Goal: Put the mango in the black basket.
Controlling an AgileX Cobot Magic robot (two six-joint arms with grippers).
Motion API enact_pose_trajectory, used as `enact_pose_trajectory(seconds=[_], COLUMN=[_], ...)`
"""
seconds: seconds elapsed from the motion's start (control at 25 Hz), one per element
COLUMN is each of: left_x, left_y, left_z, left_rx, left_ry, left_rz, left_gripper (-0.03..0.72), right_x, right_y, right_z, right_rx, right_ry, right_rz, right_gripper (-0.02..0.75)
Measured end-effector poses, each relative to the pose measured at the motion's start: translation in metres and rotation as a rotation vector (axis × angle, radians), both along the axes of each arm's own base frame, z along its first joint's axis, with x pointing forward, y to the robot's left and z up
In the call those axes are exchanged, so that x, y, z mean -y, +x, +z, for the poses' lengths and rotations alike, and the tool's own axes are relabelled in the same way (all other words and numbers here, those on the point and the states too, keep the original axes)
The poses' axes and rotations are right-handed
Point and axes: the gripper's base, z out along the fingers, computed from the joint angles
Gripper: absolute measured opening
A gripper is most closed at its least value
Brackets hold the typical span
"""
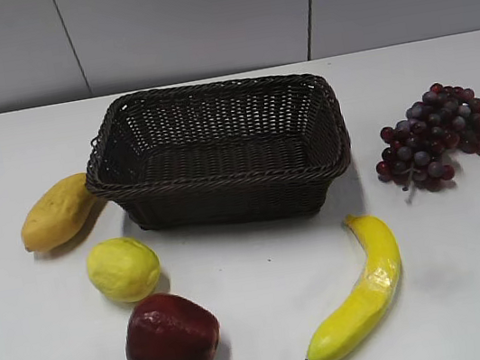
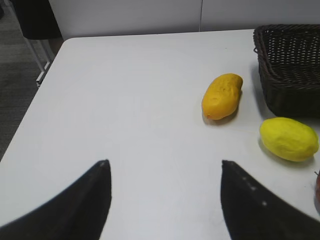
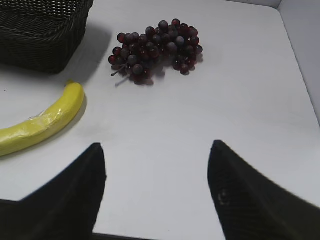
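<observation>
On the white table [image 1: 476, 289] the mango [image 1: 55, 213] lies slantwise, one end toward the black basket [image 1: 221, 178]; both claws gape wide.

mango [image 1: 55, 213]: matt, faintly pitted | black basket [image 1: 225, 202]: woven wicker | banana [image 1: 360, 292]: glossy | table [image 1: 474, 271]: smooth, matt

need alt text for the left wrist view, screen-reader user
The open left gripper hovers over a white table, holding nothing, its two dark fingers low in the frame. Ahead to the right lies the orange-yellow mango, with a pale-yellow lemon nearer the right edge. A corner of the black basket fills the upper right.
</observation>
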Motion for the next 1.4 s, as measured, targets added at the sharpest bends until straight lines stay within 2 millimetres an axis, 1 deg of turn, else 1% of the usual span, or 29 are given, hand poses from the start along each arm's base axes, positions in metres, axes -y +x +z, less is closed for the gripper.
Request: enact_pose_trajectory(seconds=[1.4], left_x=[0.0012], left_y=[0.0004], left_z=[0.0011], left_rx=[0.012], left_ry=[-0.014], left_rz=[-0.008], left_gripper=[0.517], right_x=[0.0], right_y=[0.0], right_z=[0.0], right_rx=[0.0], right_ry=[0.002], right_rz=[-0.001], right_gripper=[0.495])
